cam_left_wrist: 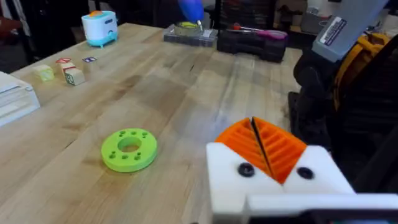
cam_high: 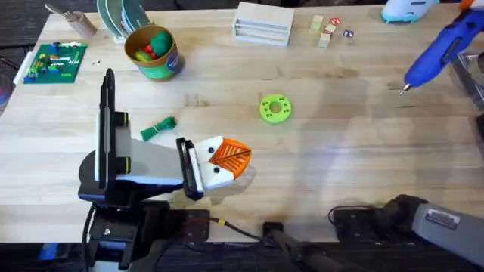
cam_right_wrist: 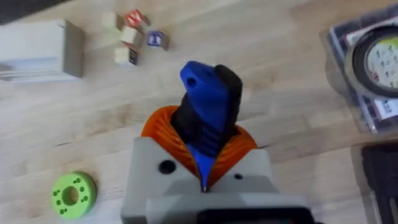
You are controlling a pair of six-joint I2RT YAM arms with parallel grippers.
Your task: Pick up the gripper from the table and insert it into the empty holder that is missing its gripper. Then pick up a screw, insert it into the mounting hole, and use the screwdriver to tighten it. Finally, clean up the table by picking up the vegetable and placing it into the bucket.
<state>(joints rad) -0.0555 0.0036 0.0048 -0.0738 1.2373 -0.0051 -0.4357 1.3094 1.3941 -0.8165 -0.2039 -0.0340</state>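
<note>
Vegetable (cam_high: 158,128) on table beside left arm

You have a green disc with holes (cam_high: 274,107) lying flat near the middle of the wooden table (cam_high: 340,151). At the far edge sits a white slatted box (cam_high: 263,23), and just right of it a few small toy blocks (cam_high: 327,31) are clustered together. On the far left you'll find a green toy-brick baseplate (cam_high: 54,61). A light blue toy toaster (cam_left_wrist: 100,28) stands at the far right, with a clear plastic case (cam_left_wrist: 189,35) beside it.
</note>
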